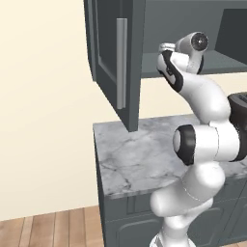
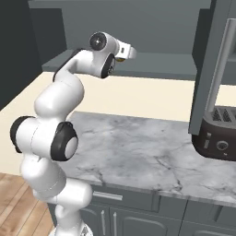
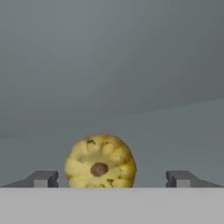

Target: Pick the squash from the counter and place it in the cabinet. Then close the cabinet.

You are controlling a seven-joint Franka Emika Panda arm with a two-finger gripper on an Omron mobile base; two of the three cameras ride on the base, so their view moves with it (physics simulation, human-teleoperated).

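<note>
My claw (image 3: 112, 179) stands spread wide inside the cabinet (image 1: 116, 58), gripping nothing. The squash (image 3: 100, 161) sits on the cabinet shelf (image 3: 175, 131) between my fingertips (image 3: 43, 178), with a gap on each side.

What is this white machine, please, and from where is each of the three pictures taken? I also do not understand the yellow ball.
The white machine is a robot arm with a two-finger gripper, in a computer-drawn kitchen. Two pictures come from cameras on its base, behind the arm to its left and right. The third camera sits on the hand and looks along the fingers.

The arm reaches up into the cabinet, whose doors stand open. The yellow ball is a small squash. In the hand view it sits between the two dark fingertips, with a gap on each side, so the jaws are open and not gripping it. On the marble counter stands a dark toaster.
</note>
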